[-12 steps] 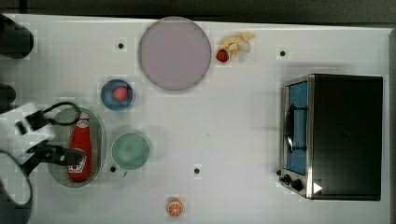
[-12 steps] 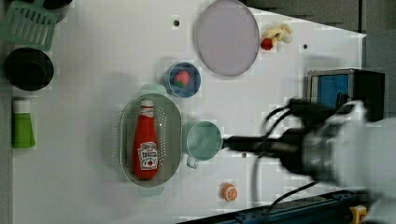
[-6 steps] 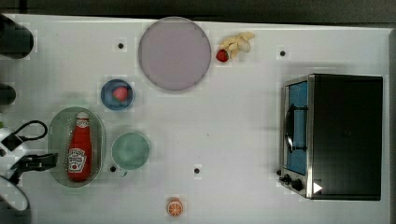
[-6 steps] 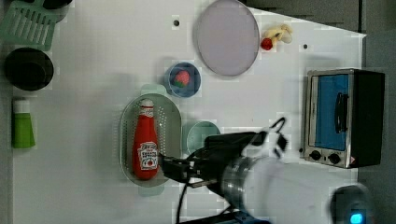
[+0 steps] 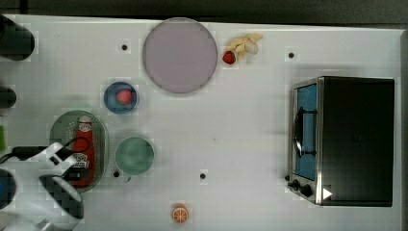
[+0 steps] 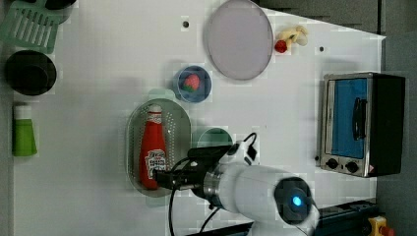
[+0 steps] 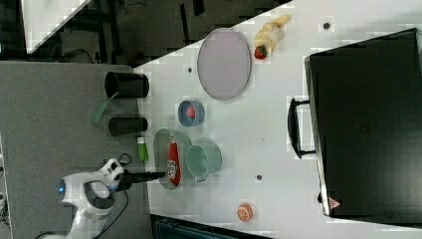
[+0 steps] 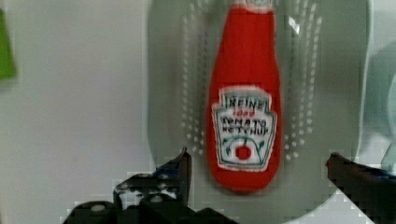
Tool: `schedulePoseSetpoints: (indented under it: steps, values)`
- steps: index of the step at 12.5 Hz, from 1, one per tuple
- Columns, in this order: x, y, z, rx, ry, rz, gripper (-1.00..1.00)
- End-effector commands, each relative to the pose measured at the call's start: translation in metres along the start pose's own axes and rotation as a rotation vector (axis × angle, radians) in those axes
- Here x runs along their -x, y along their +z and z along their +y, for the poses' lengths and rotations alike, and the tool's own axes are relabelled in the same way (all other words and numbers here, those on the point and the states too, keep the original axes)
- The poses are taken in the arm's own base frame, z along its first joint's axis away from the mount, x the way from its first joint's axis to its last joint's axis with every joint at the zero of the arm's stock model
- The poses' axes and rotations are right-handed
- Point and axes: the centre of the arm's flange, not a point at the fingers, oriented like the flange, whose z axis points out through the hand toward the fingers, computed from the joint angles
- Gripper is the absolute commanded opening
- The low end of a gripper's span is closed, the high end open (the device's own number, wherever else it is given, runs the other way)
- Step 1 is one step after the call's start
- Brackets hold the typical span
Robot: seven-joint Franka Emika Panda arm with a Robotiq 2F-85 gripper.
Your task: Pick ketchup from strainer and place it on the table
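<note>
The ketchup (image 5: 84, 150), a red squeeze bottle with a white cap and label, lies flat in the pale green perforated strainer (image 5: 62, 130) on the white table (image 5: 240, 144). My gripper (image 5: 76, 169) hangs over the bottle's base end, open. In the wrist view the ketchup (image 8: 245, 102) lies along the strainer's middle, and the gripper (image 8: 258, 159) has one dark finger on each side of the bottle's base, clear of it. The left view has the gripper (image 6: 160, 178) at the lower end of the ketchup (image 6: 152, 150) and strainer (image 6: 176, 132). Ketchup (image 7: 172, 162) and gripper (image 7: 160, 174) also appear in the right view.
A green cup (image 5: 134, 155) stands close beside the strainer, a blue bowl (image 5: 115, 88) holding a strawberry just beyond it. Farther off are a lilac plate (image 5: 179, 55), bananas (image 5: 245, 43), a toaster oven (image 5: 344, 139) and an orange (image 5: 180, 213). A green bottle (image 6: 23, 135) lies at the left view's left.
The arm has swung in over the strainer and brought the gripper to the bottle's base end. The gripper stayed open and the ketchup has not moved.
</note>
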Motion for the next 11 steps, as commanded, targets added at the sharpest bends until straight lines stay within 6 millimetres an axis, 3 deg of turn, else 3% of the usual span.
schedulePoseSetpoints:
  steps: [1,10,11]
  values:
    - [-0.015,0.013,0.0,-0.044,0.1,0.015,1.0]
    - [-0.03,0.088,0.005,-0.029,0.103,-0.001,1.0]
    - [-0.031,0.094,0.002,-0.027,0.108,-0.005,0.91]
